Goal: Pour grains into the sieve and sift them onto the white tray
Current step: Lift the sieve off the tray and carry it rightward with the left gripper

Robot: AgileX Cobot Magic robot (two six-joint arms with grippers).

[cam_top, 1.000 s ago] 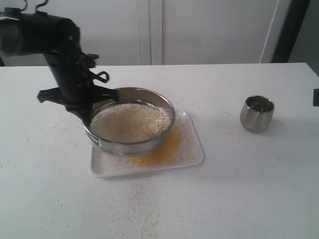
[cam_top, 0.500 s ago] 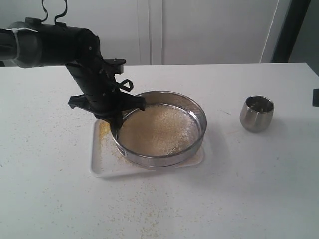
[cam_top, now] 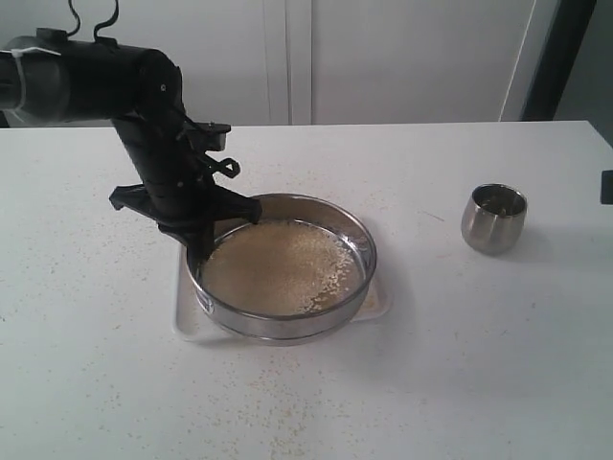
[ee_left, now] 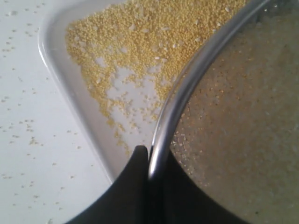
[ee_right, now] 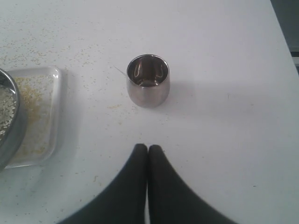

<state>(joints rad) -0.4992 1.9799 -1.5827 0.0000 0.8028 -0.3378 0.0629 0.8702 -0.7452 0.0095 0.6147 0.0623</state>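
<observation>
The sieve (cam_top: pixel 287 324), a wide steel ring, hangs over the white tray (cam_top: pixel 182 311) and covers most of it. My left gripper (cam_top: pixel 201 251) is shut on its left rim; in the left wrist view the gripper (ee_left: pixel 152 156) pinches the sieve rim (ee_left: pixel 187 88), one finger inside and one outside. Pale grains (cam_top: pixel 278 264) lie on the mesh. Fine golden grains (ee_left: pixel 140 42) are spread on the tray (ee_left: pixel 60 74) beneath. My right gripper (ee_right: pixel 148 148) is shut on nothing, above bare table and apart from the sieve.
A small rounded steel cup (cam_top: pixel 493 218) stands upright to the right of the tray, also seen as the cup (ee_right: pixel 147 79) ahead of my right gripper. Stray grains are scattered over the white table (cam_top: pixel 431 383).
The left arm swung the sieve right across the tray, then back left and slightly forward. Cup and right gripper have not moved.
</observation>
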